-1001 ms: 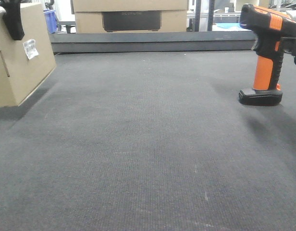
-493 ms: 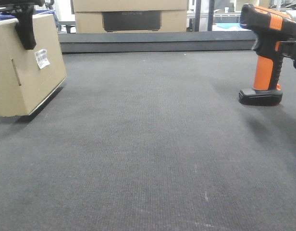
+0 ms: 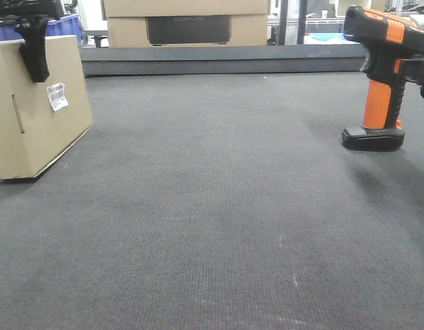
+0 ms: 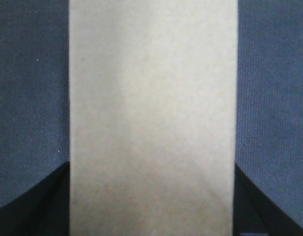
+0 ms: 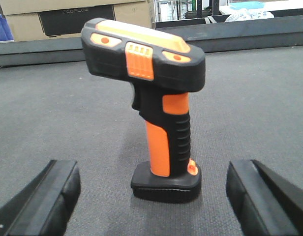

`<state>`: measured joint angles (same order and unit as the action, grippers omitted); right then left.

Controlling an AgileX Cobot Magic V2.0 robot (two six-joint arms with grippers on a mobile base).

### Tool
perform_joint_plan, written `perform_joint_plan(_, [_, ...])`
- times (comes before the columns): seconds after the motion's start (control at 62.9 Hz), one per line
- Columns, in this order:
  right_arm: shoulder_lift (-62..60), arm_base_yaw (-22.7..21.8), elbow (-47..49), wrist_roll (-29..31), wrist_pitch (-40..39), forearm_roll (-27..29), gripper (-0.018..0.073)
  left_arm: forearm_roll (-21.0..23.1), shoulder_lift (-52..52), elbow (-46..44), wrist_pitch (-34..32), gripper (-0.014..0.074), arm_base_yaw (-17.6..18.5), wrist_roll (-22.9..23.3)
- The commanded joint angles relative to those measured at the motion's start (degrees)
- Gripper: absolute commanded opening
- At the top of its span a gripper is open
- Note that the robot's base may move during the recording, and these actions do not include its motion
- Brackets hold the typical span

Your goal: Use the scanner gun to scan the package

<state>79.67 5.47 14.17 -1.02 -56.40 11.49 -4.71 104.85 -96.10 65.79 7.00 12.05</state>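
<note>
Holding the package (image 3: 33,110), the left gripper (image 3: 34,41) is squeezing it from above, with one black finger (image 3: 36,51) hanging down the side with the label. The package is sitting at about 9 o'clock on the dark mat (image 3: 219,206), and it looks like it is resting flat there. It is a plain brown box with a small white barcode label (image 3: 57,96) and a thin slot (image 3: 18,113). The scanner gun (image 3: 383,75) is standing up on its flat black base at about 3 o'clock, well apart from the package. It is black with an orange handle. The right gripper (image 5: 151,196) is waiting wide open around it, touching nothing. So the scanner is not picked up yet, and no scanning is done, as far as one can judge.
</note>
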Motion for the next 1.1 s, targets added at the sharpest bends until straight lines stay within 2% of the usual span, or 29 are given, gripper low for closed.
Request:
perform_joint_plan(0.0, [-0.5, -0.2, -0.4, 0.0, -0.8, -0.4, 0.0507, 0.1, -0.5, -0.4, 0.0, 0.0316, 0.2, -0.1])
perform_joint_plan(0.143, [-0.5, -0.2, -0.4, 0.0, -0.8, -0.4, 0.0507, 0.1, -0.5, -0.4, -0.1, 0.0500, 0.2, -0.1])
perform_joint_plan(0.238, [-0.5, -0.2, -0.4, 0.0, -0.8, -0.4, 0.0507, 0.1, -0.5, -0.6, -0.8, 0.0573, 0.2, 0.0])
perform_joint_plan(0.366, [-0.5, -0.2, -0.4, 0.0, -0.8, -0.4, 0.0507, -0.7, -1.1, -0.7, -0.8, 0.0582, 0.2, 0.4])
perform_joint_plan(0.525, [-0.5, -0.2, -0.4, 0.0, -0.8, -0.4, 0.0507, -4.1, -4.2, -0.7, -0.6, 0.0573, 0.2, 2.6])
perform_joint_plan(0.636, [-0.5, -0.2, -0.4, 0.0, -0.8, -0.4, 0.0507, -4.8, -7.6, -0.7, -0.8, 0.0531, 0.4, 3.4])
perform_joint_plan(0.795, [-0.5, -0.2, -0.4, 0.0, -0.8, -0.4, 0.0507, -4.8, -14.2, 2.2, -2.8, 0.0362, 2.4, 3.4])
perform_joint_plan(0.986, [-0.5, -0.2, -0.4, 0.0, -0.8, -0.4, 0.0505, -4.3, -22.9, 11.9, -13.0, 0.0137, 5.1, 4.1])
perform_joint_plan(1.081, [-1.7, -0.2, -0.4, 0.0, 0.4, -0.4, 0.0444, -4.4, -26.7, 18.1, -18.3, 0.0036, 5.2, 6.1])
